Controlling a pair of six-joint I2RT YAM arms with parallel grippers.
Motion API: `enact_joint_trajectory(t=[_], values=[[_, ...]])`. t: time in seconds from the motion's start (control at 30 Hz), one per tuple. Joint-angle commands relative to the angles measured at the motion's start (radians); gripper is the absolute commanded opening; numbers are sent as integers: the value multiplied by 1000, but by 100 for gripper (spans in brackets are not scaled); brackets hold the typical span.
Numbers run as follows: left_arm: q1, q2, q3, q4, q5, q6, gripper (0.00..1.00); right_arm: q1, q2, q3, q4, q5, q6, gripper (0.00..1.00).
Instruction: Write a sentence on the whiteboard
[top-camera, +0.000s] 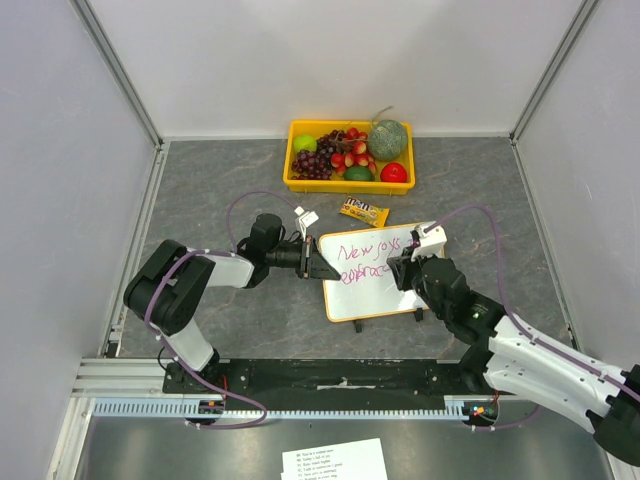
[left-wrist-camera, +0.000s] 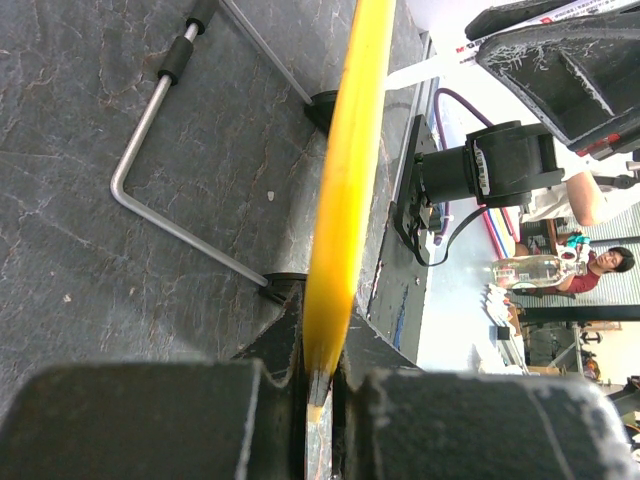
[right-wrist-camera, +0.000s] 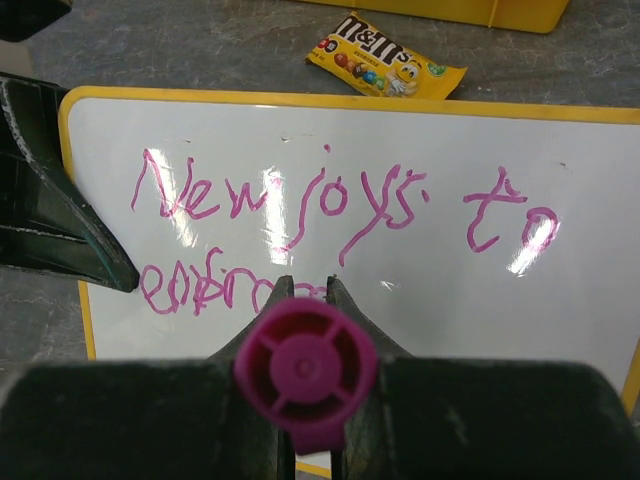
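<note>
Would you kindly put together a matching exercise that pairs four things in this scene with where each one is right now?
Things:
1. whiteboard
2. pink marker
3. candy packet
4. yellow fruit crate

Places:
A. at the far edge of the table
B. clamped in the right gripper
C. gripped at one edge by the left gripper
D. lying flat between the crate and the board

Pairs: 1-C, 2-B, 3-D, 4-A
</note>
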Motion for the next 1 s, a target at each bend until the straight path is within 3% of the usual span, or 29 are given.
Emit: enact_joint_trajectory(t=[0.0,0.97], values=[[12,56,-18,-180,-186,68,2,-1,-17,-23,-41,-4,17,0],[10,54,-16,-178,-185,68,2,-1,-86,-9,-90,91,20,0]])
